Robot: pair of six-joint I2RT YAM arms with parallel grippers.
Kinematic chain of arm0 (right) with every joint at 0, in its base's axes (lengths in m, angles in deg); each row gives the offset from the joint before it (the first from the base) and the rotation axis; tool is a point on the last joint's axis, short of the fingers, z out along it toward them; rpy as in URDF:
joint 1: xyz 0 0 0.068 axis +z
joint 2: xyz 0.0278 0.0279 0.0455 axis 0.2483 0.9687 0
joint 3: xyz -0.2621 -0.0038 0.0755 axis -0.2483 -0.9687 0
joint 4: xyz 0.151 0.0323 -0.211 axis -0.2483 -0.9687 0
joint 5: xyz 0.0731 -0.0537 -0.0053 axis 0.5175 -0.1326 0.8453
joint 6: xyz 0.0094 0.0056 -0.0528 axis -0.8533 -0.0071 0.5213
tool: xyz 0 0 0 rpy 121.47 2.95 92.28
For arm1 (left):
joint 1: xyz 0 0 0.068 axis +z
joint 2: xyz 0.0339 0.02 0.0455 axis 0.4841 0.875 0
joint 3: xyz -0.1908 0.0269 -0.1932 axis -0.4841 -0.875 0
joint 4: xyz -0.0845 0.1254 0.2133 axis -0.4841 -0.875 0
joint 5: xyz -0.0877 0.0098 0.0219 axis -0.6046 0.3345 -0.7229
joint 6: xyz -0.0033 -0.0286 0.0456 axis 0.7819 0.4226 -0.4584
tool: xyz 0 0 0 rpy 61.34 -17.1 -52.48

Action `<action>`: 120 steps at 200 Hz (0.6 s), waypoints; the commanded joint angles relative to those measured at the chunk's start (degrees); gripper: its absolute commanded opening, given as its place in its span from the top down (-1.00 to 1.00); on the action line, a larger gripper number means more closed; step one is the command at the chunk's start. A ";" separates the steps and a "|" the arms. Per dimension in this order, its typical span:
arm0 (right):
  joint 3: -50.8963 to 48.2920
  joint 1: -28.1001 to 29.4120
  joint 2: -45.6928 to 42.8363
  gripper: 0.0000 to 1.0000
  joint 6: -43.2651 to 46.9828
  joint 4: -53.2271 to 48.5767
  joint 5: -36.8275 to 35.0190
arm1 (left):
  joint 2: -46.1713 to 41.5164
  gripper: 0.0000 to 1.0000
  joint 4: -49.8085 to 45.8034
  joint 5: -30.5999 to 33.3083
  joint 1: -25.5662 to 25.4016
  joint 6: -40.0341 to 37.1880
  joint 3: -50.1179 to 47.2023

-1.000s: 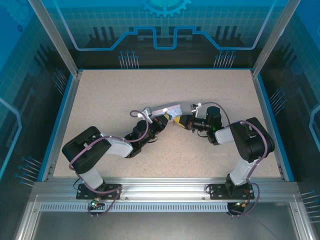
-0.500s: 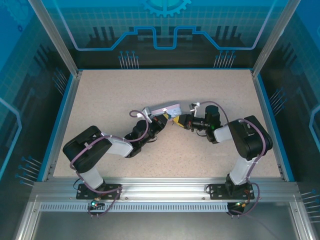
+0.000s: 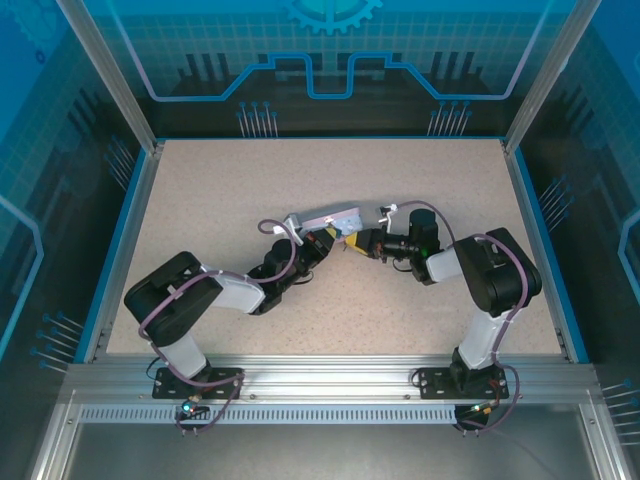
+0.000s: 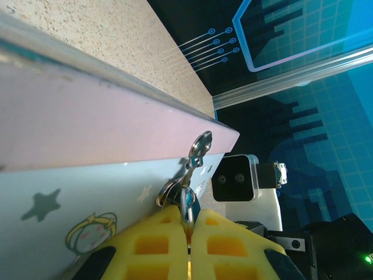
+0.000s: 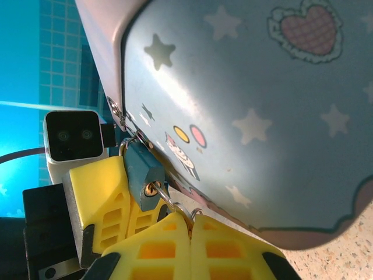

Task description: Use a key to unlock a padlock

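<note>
Find the padlock (image 5: 143, 169) hanging by its thin shackle from the clasp (image 4: 201, 146) at the middle of the tin's long side, near the middle of the desk (image 3: 230, 190), between the two arms. Judge it light, hard and slick, free to swing and twist on the clasp. Can be pinched by the shackle. Treat the key (image 5: 169, 203) as thin, small and easy to bend or drop. Best held by the head, in line with the keyhole. Expect the tin to be light too, liable to shift under any push.

Read the left jaws as closed nearly tight, yellow pads (image 4: 151, 245) pressed together on the padlock's shackle, which pokes out between them in the left wrist view. Read the right jaws as fully closed, pinching the key's ring end just below the brass keyhole. Depth of the blade in the lock impossible to tell. Turn gently, without pulling sideways.
</note>
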 commanded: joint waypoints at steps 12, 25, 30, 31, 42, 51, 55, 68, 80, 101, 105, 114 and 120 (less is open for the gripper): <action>2.57 1.06 -0.05 1.00 2.93 -1.00 3.43 | -2.32 1.00 2.07 -11.99 -1.44 -0.88 0.30; 2.65 0.98 -0.36 1.00 3.41 -1.67 3.42 | -2.22 1.00 1.76 -12.57 -1.26 -0.88 0.36; 2.78 0.98 -0.32 1.00 3.57 -1.92 3.55 | -2.22 1.00 1.62 -12.69 -1.18 -1.02 0.34; 2.77 0.98 -0.35 1.00 3.58 -1.90 3.55 | -2.18 1.00 1.58 -12.72 -1.18 -1.08 0.35; 2.77 0.87 -0.54 1.00 3.84 -2.30 3.72 | -2.13 1.00 1.05 -13.35 -1.00 -1.54 0.53; 2.74 0.52 -0.70 1.00 3.92 -2.37 3.82 | -2.24 1.00 0.47 -13.51 -1.00 -1.86 0.60; 2.67 0.43 -0.74 1.00 3.95 -2.46 3.78 | -2.22 1.00 0.32 -13.78 -1.00 -2.02 0.67; 2.57 0.03 -1.08 1.00 4.02 -2.62 3.99 | -2.29 1.00 -0.67 -14.04 -0.96 -2.50 0.56; 2.57 -0.18 -1.52 1.00 4.42 -3.08 4.12 | -2.23 1.00 -1.06 -14.37 -0.80 -2.72 0.37; 2.74 -0.42 -2.37 1.00 5.56 -4.76 4.15 | -1.96 1.00 -0.75 -14.85 -0.53 -2.58 -0.08; 2.79 -0.48 -2.45 1.00 5.73 -5.06 4.09 | -1.88 1.00 -0.63 -14.96 -0.48 -2.61 -0.17; 2.91 -0.55 -2.58 1.00 6.13 -5.60 4.14 | -1.57 1.00 -0.42 -15.45 -0.31 -2.57 -0.08; 2.87 -0.72 -2.70 1.00 6.30 -5.75 4.24 | -1.56 1.00 -0.37 -15.55 -0.30 -2.46 -0.10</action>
